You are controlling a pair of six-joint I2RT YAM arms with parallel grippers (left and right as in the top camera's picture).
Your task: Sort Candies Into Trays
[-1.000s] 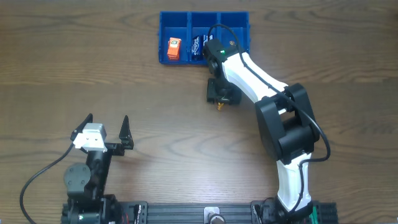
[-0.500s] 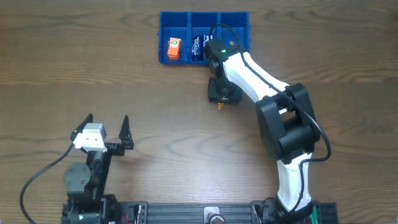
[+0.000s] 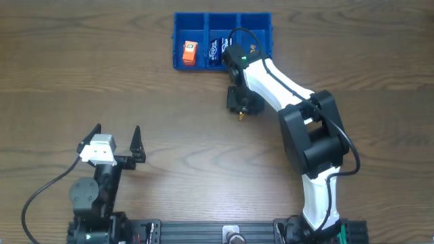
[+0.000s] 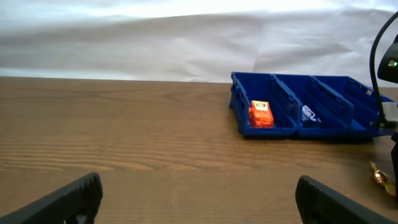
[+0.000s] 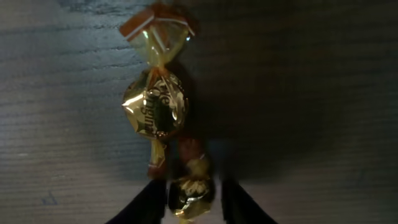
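A blue three-compartment tray [image 3: 222,15] sits at the far side of the table. An orange candy [image 3: 189,53] lies in its left compartment and a blue-wrapped candy [image 3: 215,51] in the middle one. My right gripper [image 3: 241,107] points down at the table just in front of the tray. In its wrist view a gold-wrapped candy [image 5: 189,190] sits between its fingers, which are closing on it. A second gold candy [image 5: 155,107] lies on the wood just beyond. My left gripper [image 3: 115,146] stands open near the front left, holding nothing.
The left wrist view looks across bare wood to the tray [image 4: 298,130], with the orange candy [image 4: 260,114] inside and a gold candy [image 4: 380,177] on the table at the right edge. A white backdrop rises behind the table.
The right arm's wrist has dropped very slightly. The left arm has not moved.
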